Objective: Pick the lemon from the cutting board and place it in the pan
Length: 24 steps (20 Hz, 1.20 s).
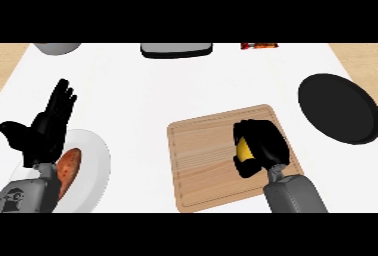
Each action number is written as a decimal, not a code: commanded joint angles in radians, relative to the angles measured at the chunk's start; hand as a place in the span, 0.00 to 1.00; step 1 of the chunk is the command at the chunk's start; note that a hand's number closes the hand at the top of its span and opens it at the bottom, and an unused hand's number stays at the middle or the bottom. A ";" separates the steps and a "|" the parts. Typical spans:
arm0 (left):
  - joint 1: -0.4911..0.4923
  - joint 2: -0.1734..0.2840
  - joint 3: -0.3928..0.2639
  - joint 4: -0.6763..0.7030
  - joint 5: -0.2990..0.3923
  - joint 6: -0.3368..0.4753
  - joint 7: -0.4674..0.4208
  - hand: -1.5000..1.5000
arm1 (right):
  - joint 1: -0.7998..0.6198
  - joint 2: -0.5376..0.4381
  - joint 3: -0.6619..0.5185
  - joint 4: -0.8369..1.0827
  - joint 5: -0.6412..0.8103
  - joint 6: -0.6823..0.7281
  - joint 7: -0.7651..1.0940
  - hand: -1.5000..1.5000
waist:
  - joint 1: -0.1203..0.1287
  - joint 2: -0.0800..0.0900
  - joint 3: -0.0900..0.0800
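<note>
Here we are curling our right black hand (260, 146) round the yellow lemon (244, 150) on the square wooden cutting board (207, 165); the round black pan (338, 107) is lying up-right of it, nearer this hand.

White plate (94, 165) w/ orange item (70, 167), maybe sweet potato; grey bowl (57, 48).

I count one cutting board (214, 160), one lemon (244, 149), one black pan (338, 107) at three o'clock, one white plate (92, 170), two hands.
</note>
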 commanded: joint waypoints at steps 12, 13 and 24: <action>-0.007 -0.031 -0.040 -0.015 -0.008 -0.023 -0.013 0.50 | 0.140 0.019 -0.250 -0.619 -0.224 -0.033 0.172 1.00 | 0.065 0.025 0.002; -0.053 0.007 -0.023 -0.011 0.013 -0.056 0.035 0.50 | 0.047 -0.015 -0.345 -0.550 -0.246 -0.020 0.161 1.00 | 0.070 0.027 0.003; -0.060 -0.011 -0.020 0.009 -0.003 -0.039 0.013 0.50 | -0.151 -0.326 -0.747 0.014 -0.481 -0.149 -0.114 1.00 | 0.086 0.032 0.003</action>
